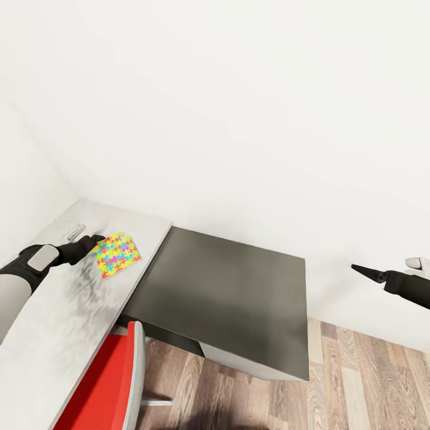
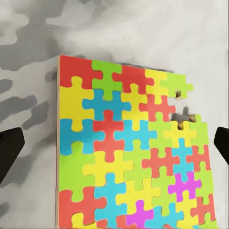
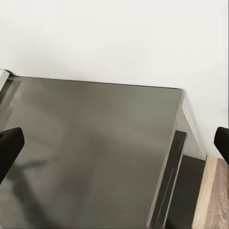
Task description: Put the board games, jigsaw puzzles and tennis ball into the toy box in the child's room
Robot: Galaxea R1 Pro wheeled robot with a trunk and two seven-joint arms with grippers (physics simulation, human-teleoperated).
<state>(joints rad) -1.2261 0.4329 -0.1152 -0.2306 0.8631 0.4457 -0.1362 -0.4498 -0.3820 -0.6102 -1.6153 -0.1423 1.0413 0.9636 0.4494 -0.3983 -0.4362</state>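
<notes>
A pale, marbled grey table (image 1: 54,322) runs along the left of the head view, and on its far part lies 1 jigsaw puzzle (image 1: 117,255), a flat square of red, yellow, blue, green and magenta pieces, resting flat on the tabletop near the table's right edge. The left gripper (image 1: 95,240) reaches in from the left over the table and meets the puzzle's left edge in the head view; whether it touches the puzzle cannot be told from there. In the left wrist view the puzzle (image 2: 131,152) lies spread below the camera on the mottled table surface (image 2: 33,71), with 2 dark fingertips (image 2: 10,149) showing well apart at either side of the picture, so the left jaws stand wide and hold nothing; a small gap shows among the pieces near one corner. To the right of the table, touching its edge, stands a dark grey cabinet (image 1: 227,292) with a flat bare top. The right gripper (image 1: 365,272) hangs out at the far right, above the wooden floor (image 1: 358,388), its tips pointing left. In the right wrist view the cabinet top (image 3: 90,152) lies ahead, and the 2 black fingertips (image 3: 9,145) sit wide apart, empty. A red chair (image 1: 104,388) stands at the near left, beside the table.
</notes>
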